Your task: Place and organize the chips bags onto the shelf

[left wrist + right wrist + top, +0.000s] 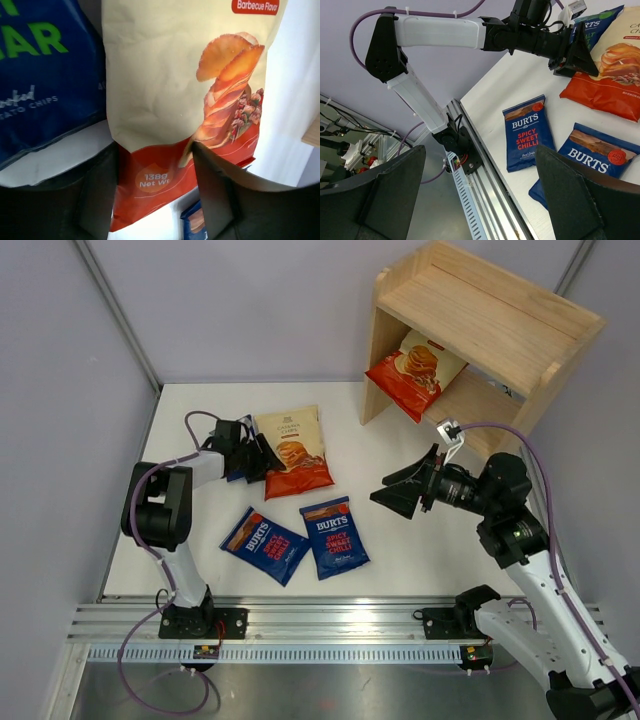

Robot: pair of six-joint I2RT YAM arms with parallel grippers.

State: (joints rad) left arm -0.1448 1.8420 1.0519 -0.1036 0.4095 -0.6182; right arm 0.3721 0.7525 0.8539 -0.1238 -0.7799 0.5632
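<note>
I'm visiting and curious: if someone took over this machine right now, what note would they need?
Left gripper: open, at the edge of the Cassava Chips bag on the table.
Right gripper: open, empty, in the air.
Done: another Cassava Chips bag leans in the shelf's lower tier.
Left: the table one, the green-lettered Burts bag beside it, two Spicy Sweet Chilli Burts bags.

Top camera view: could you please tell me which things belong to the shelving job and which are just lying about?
Job:
shelf
shelved Cassava Chips bag
loose Cassava Chips bag
two red-lettered Burts bags
green-lettered Burts bag

Not the job (rig parts, no stray items show):
mounting rail
purple cable
</note>
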